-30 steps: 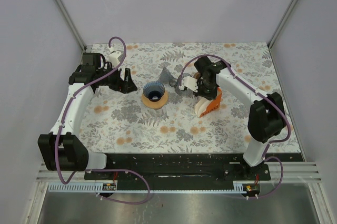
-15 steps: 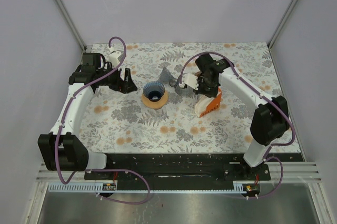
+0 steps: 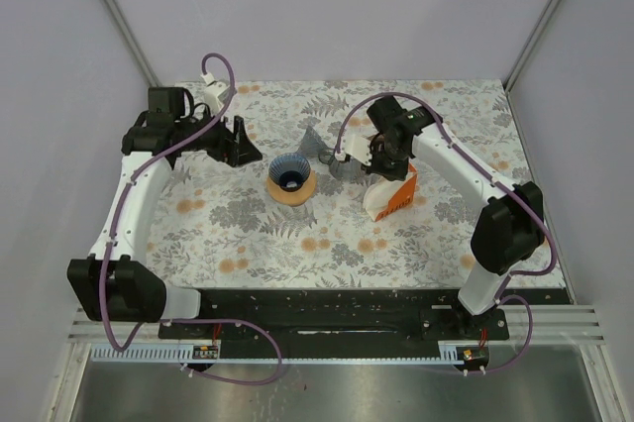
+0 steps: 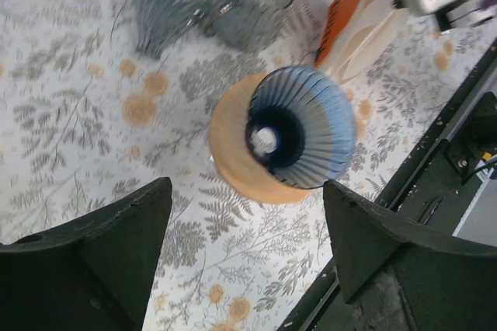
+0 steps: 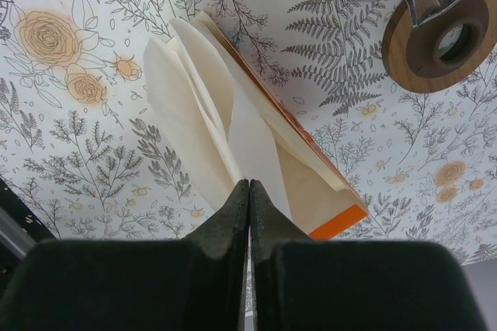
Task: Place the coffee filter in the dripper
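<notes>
The dripper (image 3: 290, 180) is a blue ribbed cone on a round wooden base, near the table's middle; in the left wrist view the dripper (image 4: 299, 137) lies just ahead of the fingers. My left gripper (image 3: 241, 150) hangs open to its left, holding nothing (image 4: 247, 191). A stack of cream coffee filters in an orange pack (image 3: 391, 194) lies right of the dripper. My right gripper (image 3: 374, 166) is above the pack's far end, shut (image 5: 249, 183) on the edge of one coffee filter (image 5: 256, 144), which rises from the fanned stack (image 5: 186, 113).
A grey ribbed cone (image 3: 312, 140) lies behind the dripper. Beside it sits a wire-and-glass holder on a wooden ring (image 3: 342, 159), also at the top right of the right wrist view (image 5: 439, 36). A black rail (image 3: 327, 308) runs along the near edge.
My right gripper has lifted off the filter pack, drawing a filter sheet up. My left arm has risen a little.
</notes>
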You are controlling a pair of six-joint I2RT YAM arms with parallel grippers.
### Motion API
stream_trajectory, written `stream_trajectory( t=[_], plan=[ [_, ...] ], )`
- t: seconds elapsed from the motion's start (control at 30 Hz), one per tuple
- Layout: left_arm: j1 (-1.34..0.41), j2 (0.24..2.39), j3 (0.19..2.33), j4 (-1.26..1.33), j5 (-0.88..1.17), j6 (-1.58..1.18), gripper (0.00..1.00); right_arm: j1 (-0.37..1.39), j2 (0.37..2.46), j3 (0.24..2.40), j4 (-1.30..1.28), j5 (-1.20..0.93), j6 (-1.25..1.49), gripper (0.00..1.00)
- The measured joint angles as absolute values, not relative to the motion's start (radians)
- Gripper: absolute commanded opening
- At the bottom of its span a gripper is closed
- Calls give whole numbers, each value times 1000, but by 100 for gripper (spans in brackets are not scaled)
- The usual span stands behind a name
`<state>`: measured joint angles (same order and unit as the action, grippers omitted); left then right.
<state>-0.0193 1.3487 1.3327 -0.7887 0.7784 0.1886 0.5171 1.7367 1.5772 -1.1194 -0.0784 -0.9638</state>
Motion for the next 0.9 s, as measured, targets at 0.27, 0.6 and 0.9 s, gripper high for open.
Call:
stream_trajectory(
  t=[0.27,0.6,0.9],
  plan=[
    [-185,1313,1467,-760,864,185,81,517,1737,1584,-1128,-99,-968,5],
    [-359,1311,1377,-680,871,122,81,517,1739,1518,-1097,-117,-976,14],
    [-389,1311,1364,-638,844,112,80,518,1743,1518,-1087,-152,-968,33]
  ],
)
